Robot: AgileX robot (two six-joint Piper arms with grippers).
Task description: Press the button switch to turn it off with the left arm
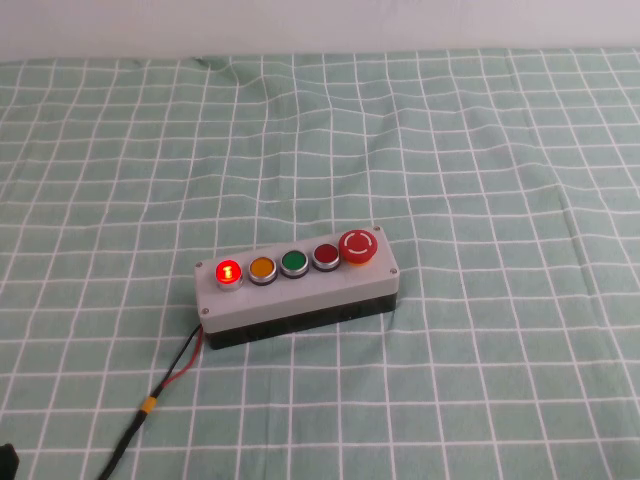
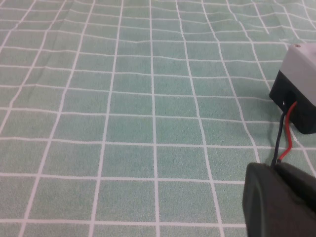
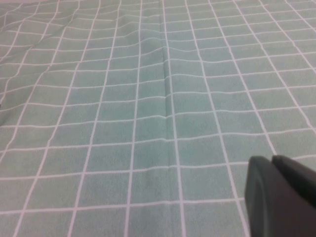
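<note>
A: Where is the button switch (image 1: 228, 272)?

B: It glows at the left end of the grey box (image 1: 300, 295), beside the orange button (image 1: 262, 268). Nothing covers it.

A: And the grippers?

B: The left gripper (image 2: 281, 202) is low, near the box's wires (image 2: 285, 140); the right gripper (image 3: 281, 197) is over bare tablecloth (image 3: 148, 98). Both are closed.

My black left gripper (image 2: 281, 202) hovers over green, white-checked cloth (image 2: 148, 123); near it, the grey-and-black box (image 2: 301, 84); its button switch (image 1: 228, 272) glows bright red; my right gripper (image 3: 281, 197) is black too.
</note>
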